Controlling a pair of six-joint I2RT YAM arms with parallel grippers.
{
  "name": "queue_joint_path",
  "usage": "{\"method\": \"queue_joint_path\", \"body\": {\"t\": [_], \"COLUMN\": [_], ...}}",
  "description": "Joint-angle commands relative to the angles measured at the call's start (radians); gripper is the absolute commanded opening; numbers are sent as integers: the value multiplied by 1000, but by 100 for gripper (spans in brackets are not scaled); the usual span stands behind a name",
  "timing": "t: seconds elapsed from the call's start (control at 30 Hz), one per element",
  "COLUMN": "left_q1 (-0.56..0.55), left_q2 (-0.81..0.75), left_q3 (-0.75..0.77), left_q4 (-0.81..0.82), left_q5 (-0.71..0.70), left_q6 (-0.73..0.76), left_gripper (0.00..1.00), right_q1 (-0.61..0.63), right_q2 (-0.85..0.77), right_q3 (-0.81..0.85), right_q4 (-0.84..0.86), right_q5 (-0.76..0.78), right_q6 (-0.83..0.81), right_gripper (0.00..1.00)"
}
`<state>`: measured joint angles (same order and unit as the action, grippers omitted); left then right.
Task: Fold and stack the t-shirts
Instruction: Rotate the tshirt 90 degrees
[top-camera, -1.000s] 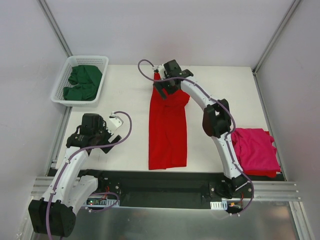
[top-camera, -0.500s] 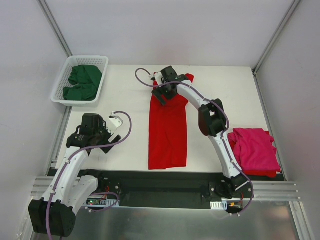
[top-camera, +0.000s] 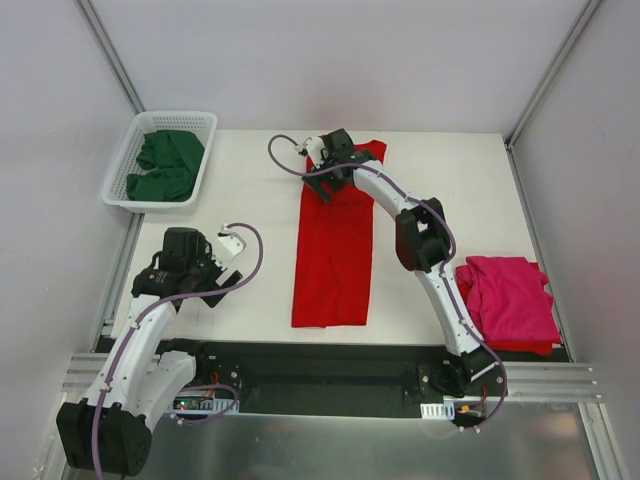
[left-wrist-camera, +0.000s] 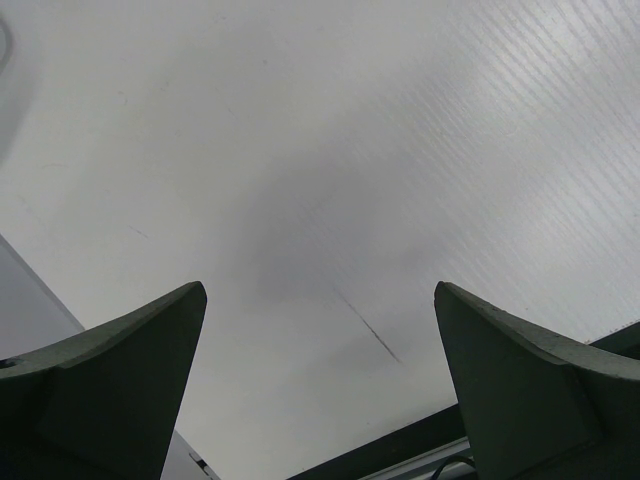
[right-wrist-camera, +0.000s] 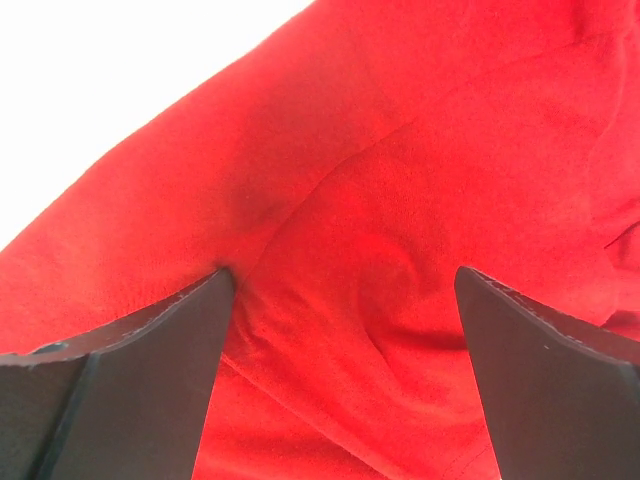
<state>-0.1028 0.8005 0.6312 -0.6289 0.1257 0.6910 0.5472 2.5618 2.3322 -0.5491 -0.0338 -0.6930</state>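
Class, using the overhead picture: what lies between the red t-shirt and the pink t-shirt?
In the top view, the right arm reaches across the gap between the red t-shirt and the pink t-shirt, above an otherwise bare strip of table.

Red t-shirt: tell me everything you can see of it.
The red t-shirt is bright red, soft matte cloth, folded lengthwise into a long narrow strip. It lies flat on the white table, mid-table, running from the far side toward the near edge, its far end slightly wider and wrinkled. The right gripper is at that far end, its fingers spread wide over creased cloth. Whether they touch it is unclear.
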Motion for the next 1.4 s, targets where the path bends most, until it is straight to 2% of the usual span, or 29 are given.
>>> {"method": "queue_joint_path", "body": {"t": [0.0, 0.1, 0.2, 0.23, 0.37, 0.43, 0.53, 0.57, 0.67, 0.73, 0.83, 0.87, 0.93, 0.97, 1.0, 1.07, 1.1, 1.13, 1.2, 1.3, 1.37], "left_q1": [12, 11, 12, 12, 11, 11, 2, -14, -116, -185, -187, -187, -184, -173, -157, -117, -59, -34, 30, 57, 57], "left_q2": [-18, -11, 22, 37, 144, 201, 277, 298, 367, 408, 486, 503, 540, 552, 563, 609, 627, 672, 712, 781, 809], "left_q3": [18, 33, 119, 177, 313, 402, 481, 487, 483, 447, 433, 430, 418, 415, 414, 412, 412, 410, 395, 369, 346], "left_q4": [-12, -14, -18, -20, -20, -20, -14, -8, 9, 20, 23, 21, 21, 20, 18, 18, 17, 17, 17, 6, -6], "left_q5": [-6, 32, 84, 101, 199, 289, 440, 440, 396, 402, 557, 647, 727, 765, 857, 949, 1054, 1096, 1155, 1189, 1190], "left_q6": [-19, -25, -60, -65, -94, -120, -150, -150, -160, -180, -277, -315, -343, -367, -381, -433, -449, -456, -462, -458, -443], "left_gripper": [99, 99, 99, 99, 99, 99, 99, 99, 99, 100, 99, 99, 99, 99, 99, 99, 99, 99, 99, 99, 99], "right_q1": [-6, -3, -3, -3, -21, -50, -67, -67, -78, -92, -151, -171, -219, -231, -240, -259, -263, -273, -279, -282, -283], "right_q2": [9, -35, -155, -261, -513, -651, -768, -826, -897, -908, -887, -876, -845, -833, -824, -804, -796, -784, -764, -720, -639], "right_q3": [47, 44, -69, -158, -325, -388, -604, -699, -813, -884, -918, -924, -953, -962, -974, -1001, -1010, -1030, -1050, -1087, -1050], "right_q4": [101, 53, 26, 21, -46, -89, -150, -173, -231, -276, -371, -400, -420, -432, -434, -439, -440, -443, -446, -460, -587], "right_q5": [60, 55, 69, 68, 77, 8, -93, -81, -122, -176, -343, -471, -596, -689, -725, -788, -807, -828, -893, -977, -1047], "right_q6": [-65, -24, 26, 41, 70, 110, 92, 66, 39, 59, 147, 170, 214, 222, 225, 213, 210, 196, 190, 158, 28], "right_gripper": [96, 96, 96, 96, 96, 96, 96, 96, 96, 96, 96, 96, 96, 96, 96, 96, 96, 96, 96, 96, 96]}}
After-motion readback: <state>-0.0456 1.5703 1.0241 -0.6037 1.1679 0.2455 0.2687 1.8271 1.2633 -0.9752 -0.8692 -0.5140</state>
